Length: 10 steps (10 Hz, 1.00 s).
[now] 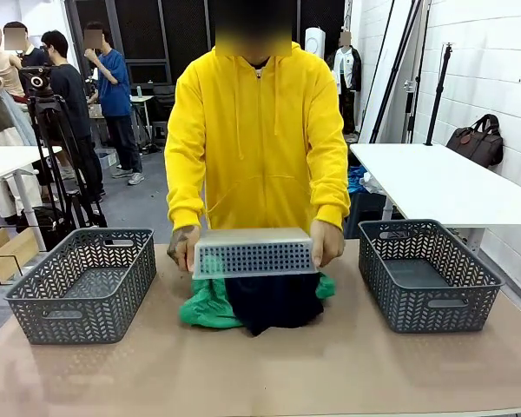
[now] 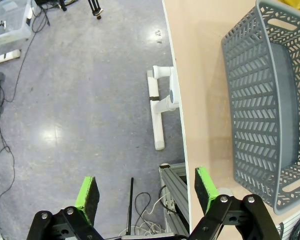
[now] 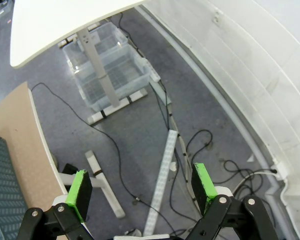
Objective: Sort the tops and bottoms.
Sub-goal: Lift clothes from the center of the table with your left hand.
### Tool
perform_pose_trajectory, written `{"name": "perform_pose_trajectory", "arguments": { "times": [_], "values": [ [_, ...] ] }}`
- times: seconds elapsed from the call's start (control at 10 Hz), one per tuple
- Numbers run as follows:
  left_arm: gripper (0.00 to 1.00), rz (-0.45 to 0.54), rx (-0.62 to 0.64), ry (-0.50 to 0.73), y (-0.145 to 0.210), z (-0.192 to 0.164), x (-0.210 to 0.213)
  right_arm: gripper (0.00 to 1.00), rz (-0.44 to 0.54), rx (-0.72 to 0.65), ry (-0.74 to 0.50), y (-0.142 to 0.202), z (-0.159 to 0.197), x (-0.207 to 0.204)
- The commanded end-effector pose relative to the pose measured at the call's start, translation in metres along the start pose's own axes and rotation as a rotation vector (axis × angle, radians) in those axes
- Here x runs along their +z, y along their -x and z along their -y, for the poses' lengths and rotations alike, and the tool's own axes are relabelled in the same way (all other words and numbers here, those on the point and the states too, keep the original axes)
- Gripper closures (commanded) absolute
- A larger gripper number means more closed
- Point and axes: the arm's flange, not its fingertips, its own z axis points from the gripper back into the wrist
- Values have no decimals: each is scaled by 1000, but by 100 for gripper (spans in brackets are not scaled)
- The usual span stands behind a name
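garments: heap of green garment (image 1: 204, 308) and dark garment (image 1: 273, 304) in the middle of the counter (image 1: 260, 373), far side. It lies well apart from both grippers, ahead of them and between them.
overlap: the dark cloth lies on the green. We can't tell tops from bottoms while they are bunched.
cover: pale crate (image 1: 254, 252) is upturned right over the heap. We can't tell if it touches the cloth.
person: one hand (image 1: 184, 246) and the other hand (image 1: 327, 241) hold the crate ends.
left gripper (image 2: 145, 187): pads apart, holding nothing. It hangs at the counter edge, one pad over the floor (image 2: 80, 100).
left basket (image 2: 250, 100): just beside the left gripper, past its counter-side pad.
right gripper (image 3: 140, 187): pads apart, holding nothing. It is over the floor, off the counter end.
right basket (image 1: 434, 313): we read it as off to one side of the right gripper, near it.
step, as we judge it: the heap is being set out and the robot waits.
how to do it well: we'd hold off until the hands and crate clear. Then we'd go for the top dark piece first, pinch one raised fold and lift it high enough to peel off the green.
risk: we could drag two garments at once or snag the cords.
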Motion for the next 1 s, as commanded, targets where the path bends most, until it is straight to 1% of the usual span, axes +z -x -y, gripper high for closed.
{"name": "perform_pose_trajectory", "arguments": {
  "times": [0.0, 0.9],
  "values": [
    [0, -3, -5, -13, 1, -2, 0, 0, -4, 12, 3, 1, -1, 3],
    [0, -3, -5, -13, 1, -2, 0, 0, -4, 12, 3, 1, -1, 3]
  ]
}}
